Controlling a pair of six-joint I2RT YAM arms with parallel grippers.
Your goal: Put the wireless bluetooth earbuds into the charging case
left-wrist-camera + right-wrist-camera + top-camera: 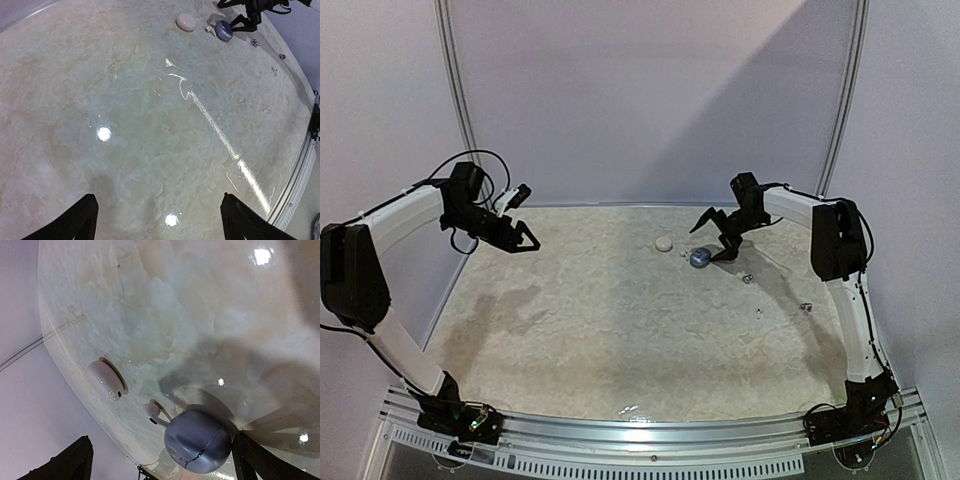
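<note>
The right gripper (710, 243) hangs released, jaws spread wide, over the far part of the counter (590, 330). Just below it lies a round blue case (197, 441), close by one finger; whether the two touch cannot be told. A white earbud (152, 412) lies just beside that case, and a white oval case (106, 379) rests a little beyond it. Three tiny grey earbuds (746, 277) are scattered on the counter to the right of the blue case, apart from the gripper. The left gripper (159, 197) is raised at the far left, jaws apart, holding nothing, well apart from them all.
</note>
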